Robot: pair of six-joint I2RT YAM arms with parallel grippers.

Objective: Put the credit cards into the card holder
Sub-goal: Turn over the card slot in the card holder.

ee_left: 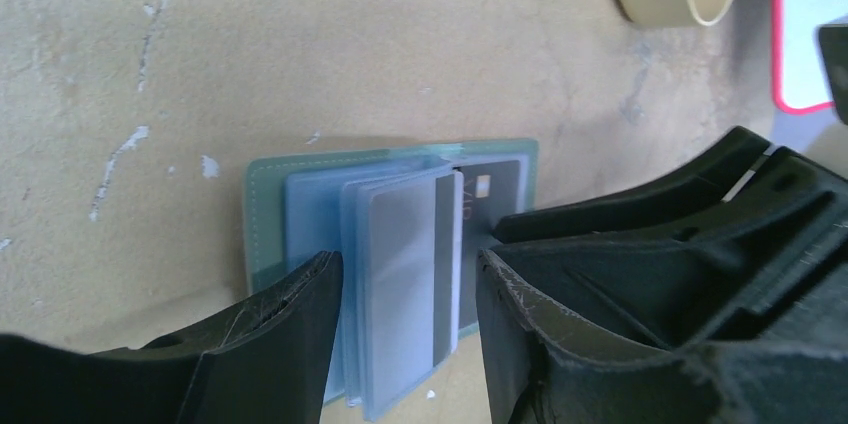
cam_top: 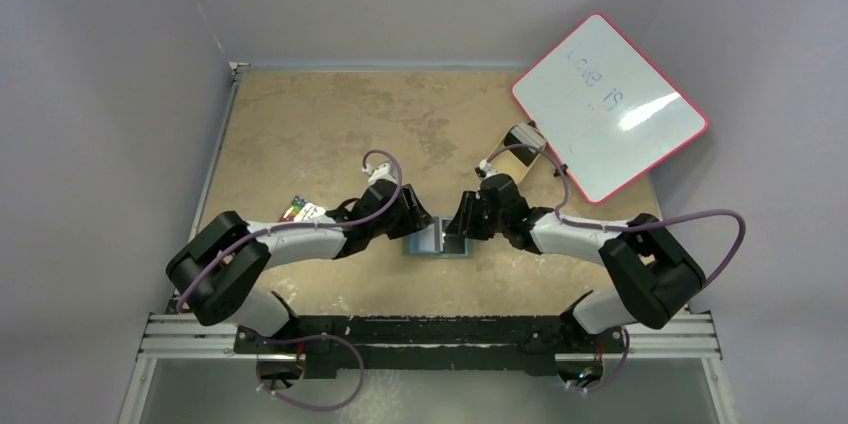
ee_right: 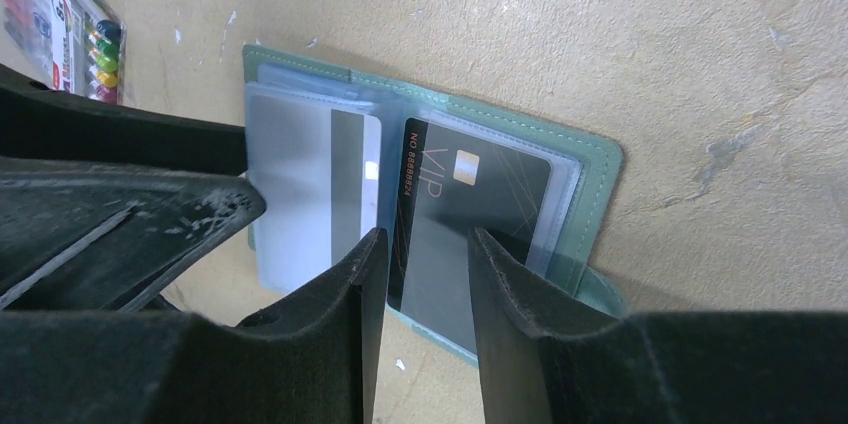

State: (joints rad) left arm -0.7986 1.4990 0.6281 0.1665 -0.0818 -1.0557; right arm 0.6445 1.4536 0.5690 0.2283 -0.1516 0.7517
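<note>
The green card holder [cam_top: 438, 242] lies open on the table between both grippers. In the right wrist view the card holder [ee_right: 590, 159] shows clear sleeves; a dark "VIP" credit card [ee_right: 480, 194] lies on its right page, partly under a sleeve, and a pale grey card [ee_right: 340, 184] with a dark stripe sits in a middle sleeve. My right gripper [ee_right: 425, 254] is partly shut at the dark card's near end. In the left wrist view my left gripper [ee_left: 405, 289] is open, low over the sleeves holding the grey card [ee_left: 400, 244]; the dark card [ee_left: 495, 194] lies beyond.
A tan oval tray [cam_top: 515, 149] stands at the back right, against a white board with a red rim [cam_top: 610, 119]. A pack of coloured pens [cam_top: 300, 209] lies just behind the left arm. The two grippers [cam_top: 415, 222] [cam_top: 462, 222] are close together.
</note>
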